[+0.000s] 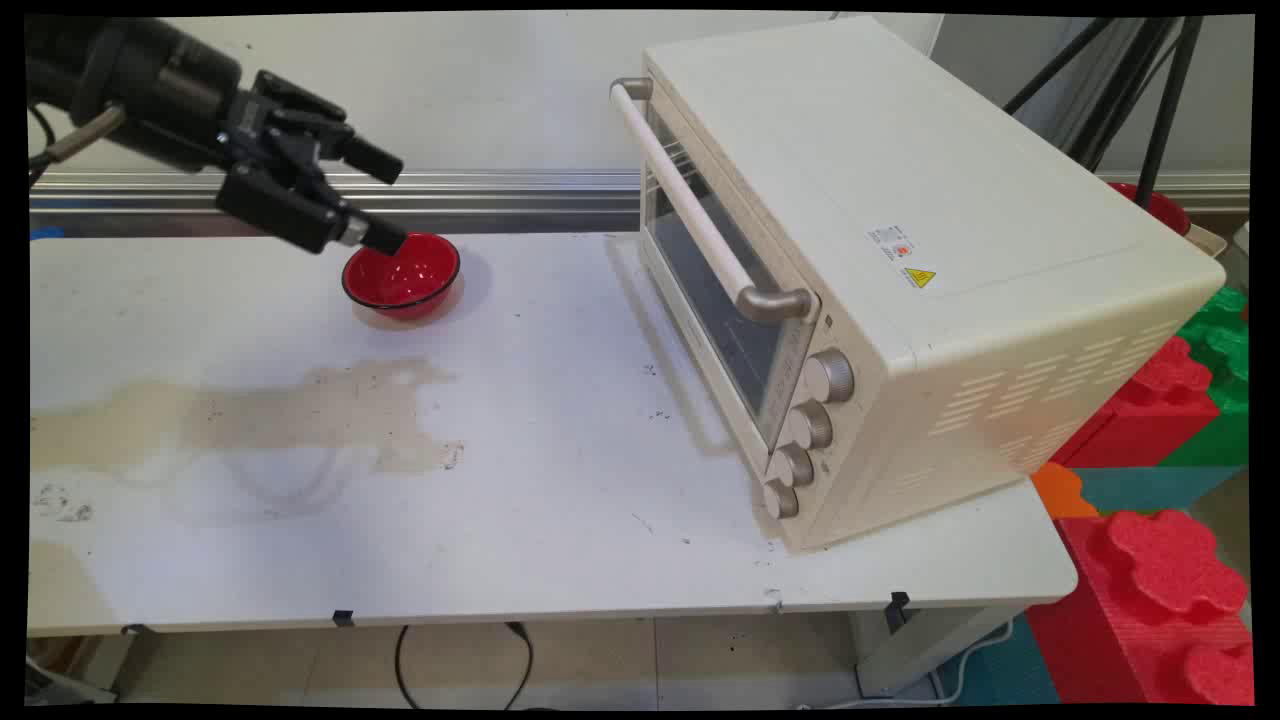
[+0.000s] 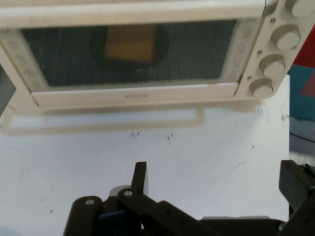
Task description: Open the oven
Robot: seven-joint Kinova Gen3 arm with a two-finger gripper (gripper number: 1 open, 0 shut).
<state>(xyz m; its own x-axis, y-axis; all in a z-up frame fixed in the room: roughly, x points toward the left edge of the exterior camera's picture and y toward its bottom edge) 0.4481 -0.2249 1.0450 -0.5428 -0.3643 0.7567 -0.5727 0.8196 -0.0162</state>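
Note:
My gripper (image 1: 392,203) hangs above the table's far left and points right toward the cream toaster oven (image 1: 900,260). Its fingers are spread open with nothing between them. Just below the lower fingertip (image 1: 385,240) an empty red bowl (image 1: 402,275) stands on the table; I cannot tell whether the two touch. In the hand view the gripper (image 2: 216,189) faces the oven's shut glass door (image 2: 130,51). Behind the glass sits a dark dish with a yellowish piece (image 2: 131,43) on it. The oven's knobs (image 2: 273,64) run down the door's right side.
My arm's brownish shadow falls over the white table's (image 1: 500,540) left middle. Red and green foam blocks (image 1: 1160,560) stand off the table's right end. Black tripod legs (image 1: 1150,90) and another red dish (image 1: 1155,205) are behind the oven.

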